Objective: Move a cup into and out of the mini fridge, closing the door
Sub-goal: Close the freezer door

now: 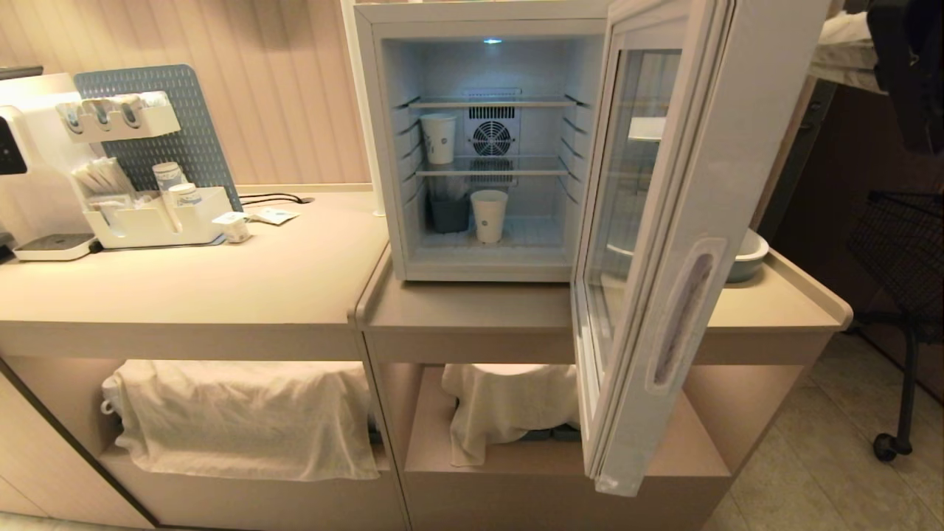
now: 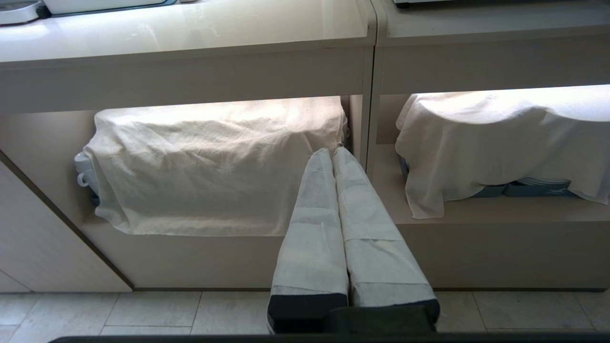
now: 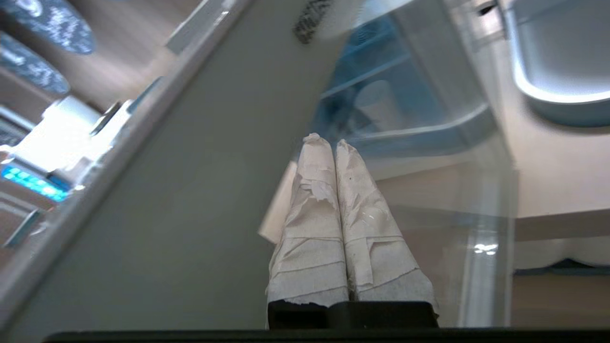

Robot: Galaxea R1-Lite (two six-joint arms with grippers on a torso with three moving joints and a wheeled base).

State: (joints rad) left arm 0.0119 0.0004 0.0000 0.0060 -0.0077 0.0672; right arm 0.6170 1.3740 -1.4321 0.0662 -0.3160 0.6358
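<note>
DONE: cup (image 1: 489,214) stood inside mini fridge (image 1: 413,147) | LEFT: door (image 1: 664,221) stood open | right gripper (image 3: 328,139) pressed together, empty, at door's outer face | left gripper (image 2: 332,151) pressed together, parked low.

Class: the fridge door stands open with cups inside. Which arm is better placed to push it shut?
Probably the right: the right gripper, shut, points at the door's outer face. The left gripper hangs low before the cloth-covered shelves.

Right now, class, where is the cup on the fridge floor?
Head view: the cup stands on the mini fridge floor, centre, right of a dark container, below the rear fan.
</note>
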